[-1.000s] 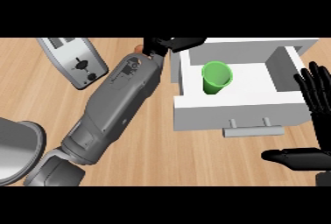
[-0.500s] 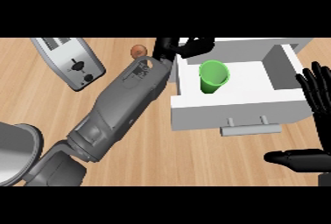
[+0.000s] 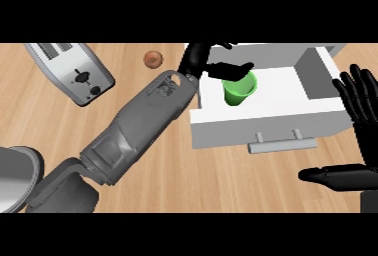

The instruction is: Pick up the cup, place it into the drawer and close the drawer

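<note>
change: over the last second the left hand has slid right along the drawer's far-left corner; its thumb now reaches over the cup's rim, where before it sat clear to the left. Toaster and cup have kept their places.
meaning: cup is already in the drawer, so placing looks done; the empty left hand has moved in toward the cup. Closing the drawer is what's left.
cup: green cup stands inside the white drawer, left half, roughly upright with a slight tilt.
drawer: pulled open toward the near side, handle on the near face, untouched.
left hand: fingers partly spread, not wrapped round the cup; thumb lies across the rim's far-left edge, touching or just above it, can't tell which. Reads as released.
right hand: the right hand is at the right edge beside the drawer, fingers straight and up, thumb out toward the left, holding nothing. Resting.
rest: toaster far left, small brown round item far centre, grey round vessel at the near-left edge.
next: judgement only, push on the handle face to shut it once the left arm is clear.
</note>
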Controlling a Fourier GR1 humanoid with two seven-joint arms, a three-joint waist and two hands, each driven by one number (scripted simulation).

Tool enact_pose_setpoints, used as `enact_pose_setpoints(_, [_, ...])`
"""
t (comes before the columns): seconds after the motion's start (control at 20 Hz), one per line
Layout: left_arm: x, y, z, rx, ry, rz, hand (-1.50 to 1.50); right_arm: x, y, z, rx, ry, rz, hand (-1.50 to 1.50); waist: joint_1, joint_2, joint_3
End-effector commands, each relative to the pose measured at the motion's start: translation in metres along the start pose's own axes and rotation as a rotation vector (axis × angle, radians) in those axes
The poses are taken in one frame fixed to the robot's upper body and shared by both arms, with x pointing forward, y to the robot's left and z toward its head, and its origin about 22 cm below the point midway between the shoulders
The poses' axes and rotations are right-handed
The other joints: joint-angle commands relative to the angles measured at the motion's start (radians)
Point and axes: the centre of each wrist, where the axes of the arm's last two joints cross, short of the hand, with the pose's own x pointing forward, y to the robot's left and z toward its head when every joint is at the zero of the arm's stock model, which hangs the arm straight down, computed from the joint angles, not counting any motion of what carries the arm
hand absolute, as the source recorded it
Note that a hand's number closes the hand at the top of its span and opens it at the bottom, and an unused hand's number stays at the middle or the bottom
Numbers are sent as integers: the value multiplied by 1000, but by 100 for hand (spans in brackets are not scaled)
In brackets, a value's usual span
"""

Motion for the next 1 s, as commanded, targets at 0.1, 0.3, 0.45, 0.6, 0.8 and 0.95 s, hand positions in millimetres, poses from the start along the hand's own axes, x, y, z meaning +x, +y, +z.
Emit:
enact_pose_setpoints(0.1, [-15,-8,11,17,11,-86,-150,-3,0,-1,-5,-18,-28,-150,-13,3,0])
enact_pose_setpoints(0.3, [-15,-12,16,61,-49,-7,-150,4,6,-3,23,-46,-106,-150,-15,2,0])
enact_pose_setpoints(0.45, [5,-21,13,38,-120,17,-150,10,3,-9,81,-49,-184,-150,14,-8,-1])
enact_pose_setpoints(0.6, [24,-20,3,60,-153,69,-150,16,7,-2,144,-35,-195,150,21,-9,-1])
enact_pose_setpoints(0.8, [35,-20,0,79,-140,117,-150,25,-7,20,221,-22,-43,150,49,-18,-1])
enact_pose_setpoints(0.95, [27,6,-3,107,-151,146,-150,32,-11,13,271,6,67,150,74,-18,-2])
